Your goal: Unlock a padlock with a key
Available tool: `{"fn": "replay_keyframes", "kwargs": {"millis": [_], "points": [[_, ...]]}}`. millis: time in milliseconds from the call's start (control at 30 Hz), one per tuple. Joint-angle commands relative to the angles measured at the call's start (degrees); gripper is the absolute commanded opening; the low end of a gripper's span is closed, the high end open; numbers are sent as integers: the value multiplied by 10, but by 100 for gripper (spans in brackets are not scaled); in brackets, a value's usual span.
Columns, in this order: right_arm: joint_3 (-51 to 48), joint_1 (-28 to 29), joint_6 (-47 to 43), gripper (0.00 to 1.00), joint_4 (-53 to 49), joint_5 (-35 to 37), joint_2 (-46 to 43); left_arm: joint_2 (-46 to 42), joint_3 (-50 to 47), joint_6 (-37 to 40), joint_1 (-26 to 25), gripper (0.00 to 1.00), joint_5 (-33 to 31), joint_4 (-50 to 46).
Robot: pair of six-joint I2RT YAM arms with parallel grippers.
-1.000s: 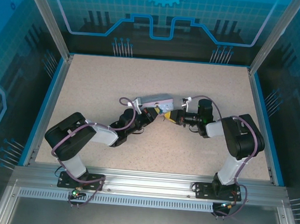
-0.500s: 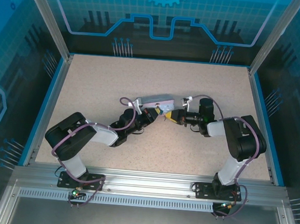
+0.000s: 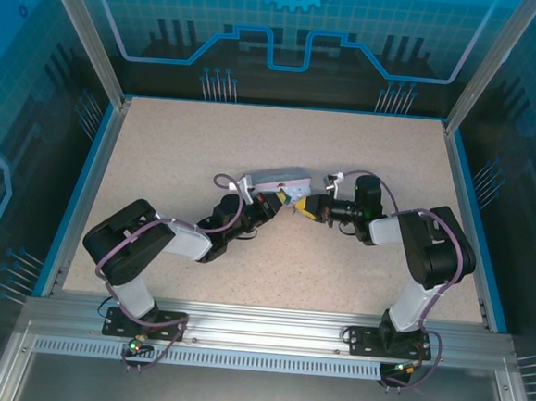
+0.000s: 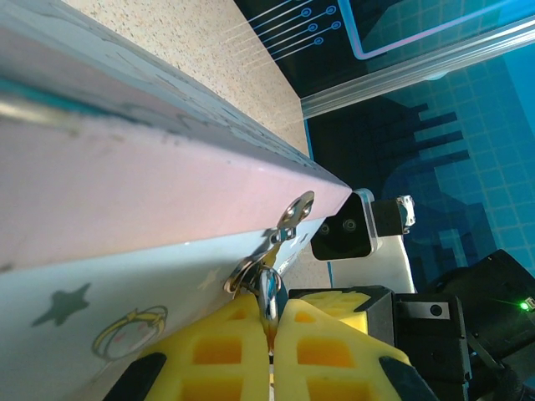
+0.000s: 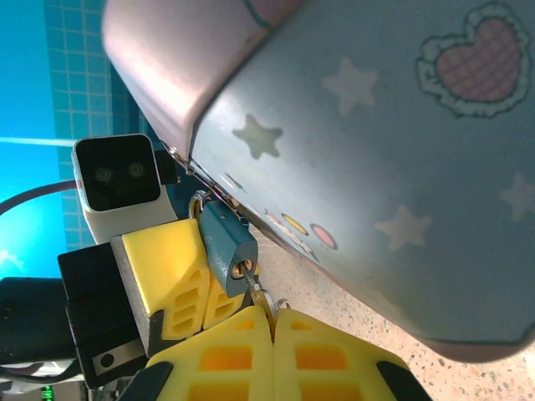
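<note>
The small teal padlock (image 5: 227, 242) hangs from the latch of the pale lilac-blue tin (image 5: 376, 167), keyhole facing my right gripper. The thin silvery key (image 5: 254, 286) has its tip in the keyhole, and my right gripper (image 5: 272, 316) is shut on its bow. From the other side my left gripper (image 4: 270, 322) is shut on the padlock (image 4: 268, 296), whose shiny metal edge shows between the yellow pads just under the latch ring (image 4: 242, 274). From above, both grippers (image 3: 277, 204) (image 3: 312, 207) meet tip to tip at the tin's (image 3: 274, 179) near edge.
The tin (image 4: 125, 251) lies mid-table, close over both sets of fingers. The left arm's white wrist camera (image 5: 117, 180) sits right behind the padlock. A blue rim (image 3: 471, 216) and metal posts border the speckled table (image 3: 189, 139).
The right arm has shifted very slightly at wrist and elbow. Both grippers stay closed at the tin's near edge, and the tin has not moved.
</note>
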Motion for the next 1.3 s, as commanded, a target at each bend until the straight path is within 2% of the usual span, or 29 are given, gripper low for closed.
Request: {"fn": "replay_keyframes", "kwargs": {"millis": [0,267,767,933,1167,1267], "points": [[23,23,29,0,40,-14,6,3,7,10,-19,0,86,33],[34,25,42,0,63,-24,41,0,10,4,-19,0,94,38],[58,27,-26,0,28,-9,32,-3,2,10,-18,0,124,28],[66,48,-25,0,42,-6,36,10,1,8,-18,0,136,31],[29,56,-73,0,-34,25,19,46,-10,0,-13,0,116,50],[15,56,-74,0,-24,28,30,66,-2,-5,-13,0,122,59]]}}
